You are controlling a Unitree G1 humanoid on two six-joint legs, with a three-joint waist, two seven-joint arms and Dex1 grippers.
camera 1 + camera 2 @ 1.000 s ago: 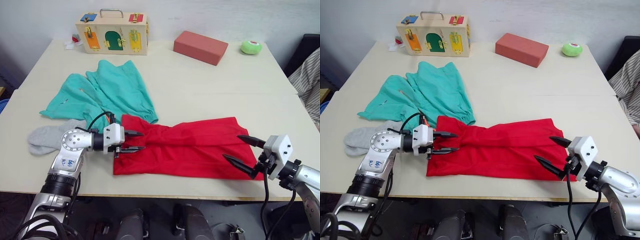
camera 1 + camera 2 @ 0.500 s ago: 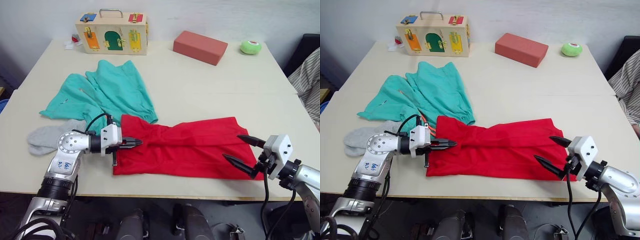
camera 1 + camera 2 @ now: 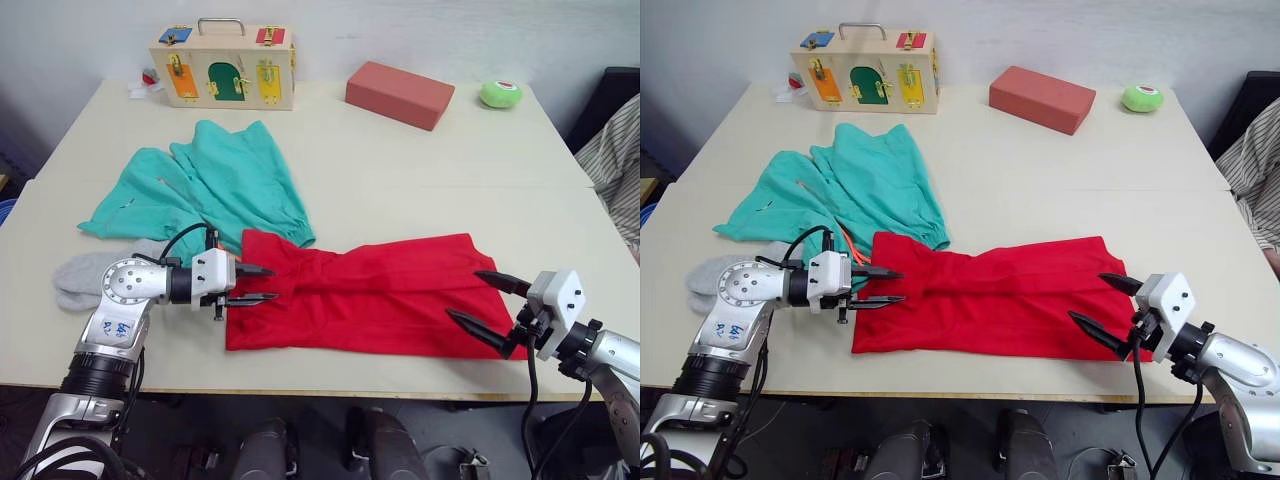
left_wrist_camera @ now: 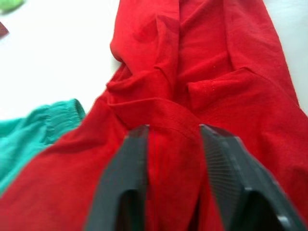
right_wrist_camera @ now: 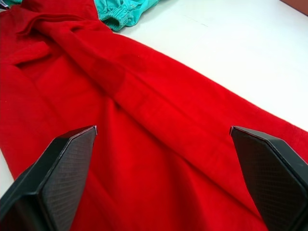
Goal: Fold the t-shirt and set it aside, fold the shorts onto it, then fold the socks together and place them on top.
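The red t-shirt (image 3: 370, 290) lies folded into a long strip along the table's front, its left part bunched. My left gripper (image 3: 262, 284) is open at the strip's left end, and the wrist view shows its fingertips (image 4: 137, 144) resting on the red cloth (image 4: 202, 62). My right gripper (image 3: 465, 294) is wide open over the strip's right end, with nothing between its fingers (image 5: 72, 159). Behind the left end, the teal shorts (image 3: 220, 180) are spread out with one leg touching the t-shirt. The grey socks (image 3: 90, 270) lie by my left arm.
A wooden latch box (image 3: 225, 65), a red brick-like block (image 3: 400, 93) and a green ball (image 3: 501, 94) stand along the table's far edge. A person's striped sleeve (image 3: 620, 160) is at the right edge. The t-shirt lies close to the table's front edge (image 3: 350, 378).
My left gripper shut at the t-shirt's left end half a second ago; now it is open again and has drawn back slightly left. The right gripper has not moved.
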